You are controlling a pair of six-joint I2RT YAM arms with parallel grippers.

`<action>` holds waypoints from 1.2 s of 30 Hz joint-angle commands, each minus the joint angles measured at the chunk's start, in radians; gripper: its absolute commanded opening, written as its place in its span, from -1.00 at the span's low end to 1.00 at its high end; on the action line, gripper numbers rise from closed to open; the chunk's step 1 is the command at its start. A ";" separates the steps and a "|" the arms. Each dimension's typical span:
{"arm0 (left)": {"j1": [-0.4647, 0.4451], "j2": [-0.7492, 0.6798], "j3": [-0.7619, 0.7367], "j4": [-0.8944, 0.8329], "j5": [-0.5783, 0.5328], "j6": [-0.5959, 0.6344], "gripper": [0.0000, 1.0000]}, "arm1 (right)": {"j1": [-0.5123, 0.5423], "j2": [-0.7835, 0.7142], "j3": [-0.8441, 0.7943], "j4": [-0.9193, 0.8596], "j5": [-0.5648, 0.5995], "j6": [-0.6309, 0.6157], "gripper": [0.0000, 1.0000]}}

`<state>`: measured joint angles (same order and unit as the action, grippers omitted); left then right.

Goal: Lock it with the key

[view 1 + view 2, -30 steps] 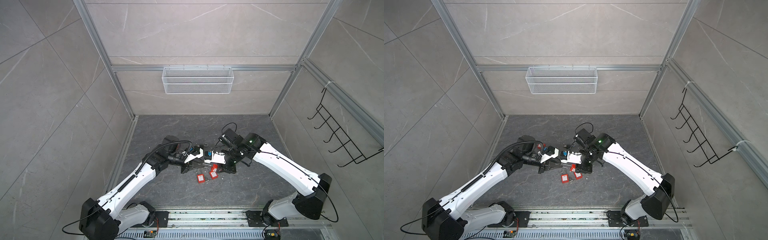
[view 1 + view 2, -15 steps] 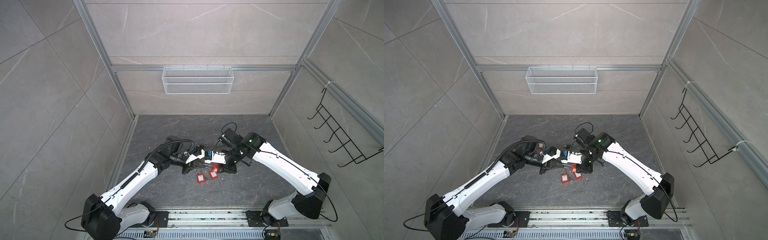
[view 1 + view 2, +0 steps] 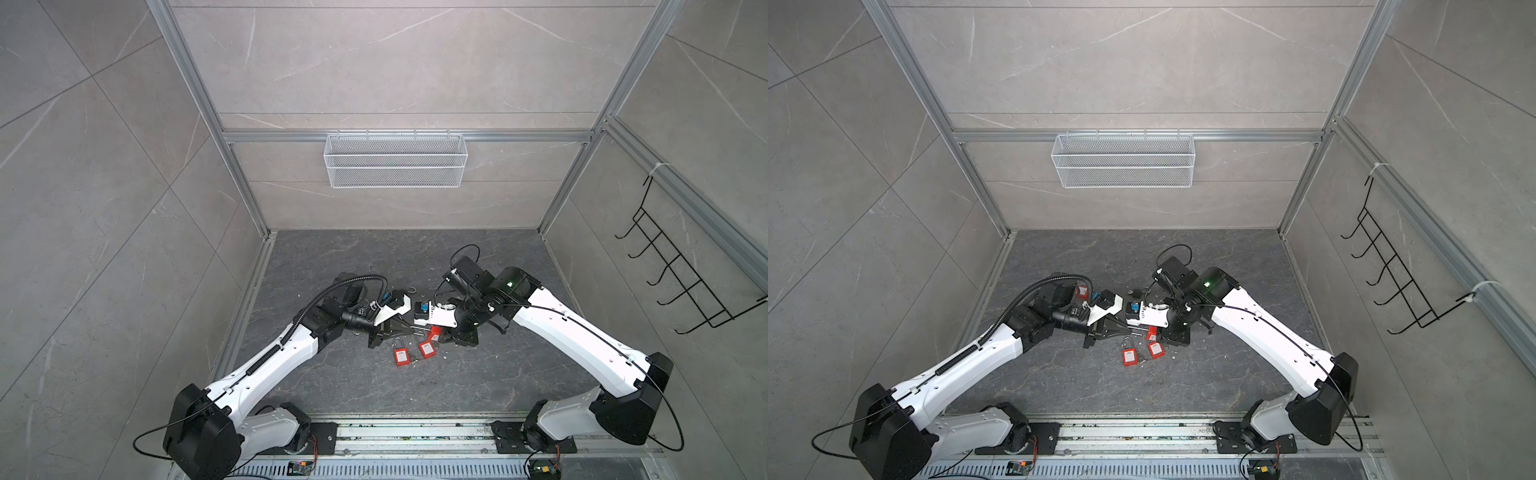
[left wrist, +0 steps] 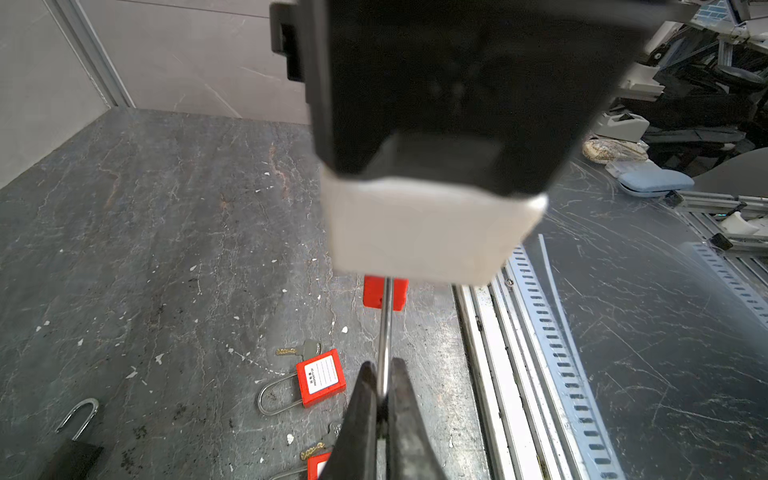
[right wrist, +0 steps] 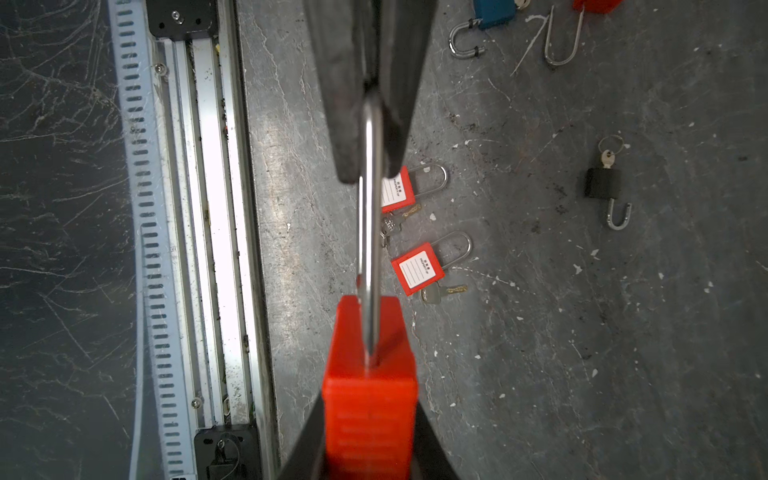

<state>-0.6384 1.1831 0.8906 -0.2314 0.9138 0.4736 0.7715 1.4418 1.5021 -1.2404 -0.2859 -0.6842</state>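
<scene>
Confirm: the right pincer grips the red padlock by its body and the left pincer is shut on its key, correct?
Not its key: the left wrist view shows the left pincer shut on the shackle. The right pincer does grip the red padlock by its body.

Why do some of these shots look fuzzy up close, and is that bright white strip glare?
Left wrist view: the right pincer looms near the lens and blurs, while the floor padlock is sharp. Right wrist view: yes, the metal rail is washed out by glare, and the held red padlock is slightly soft. Both top views: even light, faint shadows, all in focus.
</scene>
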 commanded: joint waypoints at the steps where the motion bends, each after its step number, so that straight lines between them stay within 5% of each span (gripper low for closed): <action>1: -0.047 -0.040 -0.025 0.062 -0.032 0.033 -1.00 | 0.010 0.022 0.055 0.049 -0.159 0.011 -0.67; 12: -0.069 -0.094 -0.059 0.074 -0.080 0.073 -1.00 | 0.010 0.062 0.091 0.034 -0.152 0.023 -0.66; 22: -0.070 -0.031 -0.167 0.378 0.010 -0.237 -1.00 | 0.012 -0.018 -0.005 0.270 -0.042 0.034 -0.59; 31: -0.070 -0.012 -0.162 0.385 0.023 -0.220 -1.00 | 0.013 0.024 0.033 0.251 -0.107 0.046 -0.55; 36: -0.067 -0.034 -0.160 0.357 -0.022 -0.176 -1.00 | 0.011 0.042 0.071 0.180 -0.085 0.055 -0.33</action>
<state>-0.6796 1.1572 0.7246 0.1032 0.8654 0.2882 0.7673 1.4708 1.5124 -1.1904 -0.3046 -0.6556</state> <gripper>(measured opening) 0.055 0.312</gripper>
